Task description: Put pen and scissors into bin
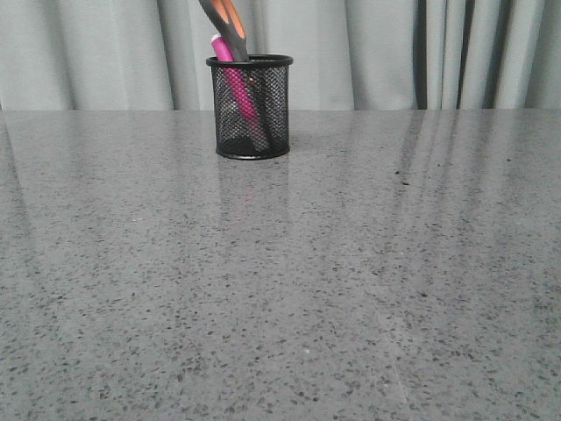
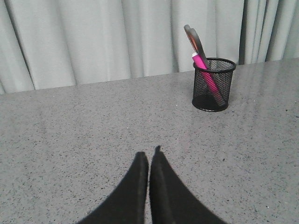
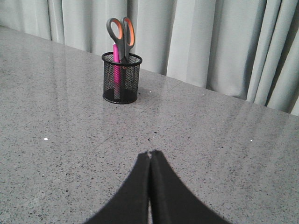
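Observation:
The black wire-mesh bin [image 1: 252, 110] stands upright at the far middle of the table. The magenta pen [image 1: 235, 83] leans inside it, top end over the rim. The scissors [image 1: 230, 22] stand in it too, grey handles with orange lining sticking up. The bin [image 2: 213, 84] [image 3: 121, 77], pen [image 2: 205, 77] [image 3: 116, 63] and scissors [image 2: 196, 43] [image 3: 122, 37] also show in both wrist views. My left gripper [image 2: 149, 153] is shut and empty, well above the table, well short of the bin. My right gripper [image 3: 149, 154] is shut and empty, also far from the bin. Neither gripper shows in the front view.
The grey speckled table [image 1: 351, 281] runs back to a pale grey curtain [image 1: 421, 53] right behind its far edge. Nothing else lies on it.

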`<action>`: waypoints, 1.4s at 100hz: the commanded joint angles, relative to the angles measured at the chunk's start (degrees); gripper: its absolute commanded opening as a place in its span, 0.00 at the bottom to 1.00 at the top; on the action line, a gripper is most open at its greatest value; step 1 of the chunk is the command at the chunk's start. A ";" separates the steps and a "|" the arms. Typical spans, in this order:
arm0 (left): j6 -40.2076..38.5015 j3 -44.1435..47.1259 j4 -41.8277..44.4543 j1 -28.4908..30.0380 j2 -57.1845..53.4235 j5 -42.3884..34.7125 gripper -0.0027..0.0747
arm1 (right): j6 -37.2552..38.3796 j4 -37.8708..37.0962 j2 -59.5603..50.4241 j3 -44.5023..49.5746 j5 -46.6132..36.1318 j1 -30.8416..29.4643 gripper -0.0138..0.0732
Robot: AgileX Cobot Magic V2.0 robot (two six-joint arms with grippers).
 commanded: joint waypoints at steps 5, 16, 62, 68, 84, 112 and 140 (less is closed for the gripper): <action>-0.56 -1.35 -0.28 0.16 0.11 -4.51 0.01 | -0.41 -0.44 0.38 -1.59 -4.09 -0.18 0.08; -0.40 -0.53 -0.32 0.16 0.11 -4.51 0.01 | -0.41 -0.44 0.38 -1.59 -4.09 -0.18 0.08; -0.14 31.13 -5.89 7.90 0.11 -46.54 0.01 | -0.41 -0.44 0.38 -1.59 -4.09 -0.18 0.08; 0.31 30.38 -8.28 9.20 0.11 -38.85 0.01 | -0.41 -0.44 0.38 -1.59 -4.09 -0.18 0.08; 1.62 30.86 -8.71 11.02 -0.09 -34.80 0.01 | -0.41 -0.44 0.38 -1.59 -4.09 -0.18 0.08; 2.95 30.86 -16.77 12.98 -1.79 -22.97 0.01 | -0.41 -0.44 0.38 -1.59 -4.00 -0.18 0.08; 2.95 30.86 -17.78 14.04 -1.89 -23.34 0.01 | -0.41 -0.44 0.38 -1.59 -3.85 -0.18 0.08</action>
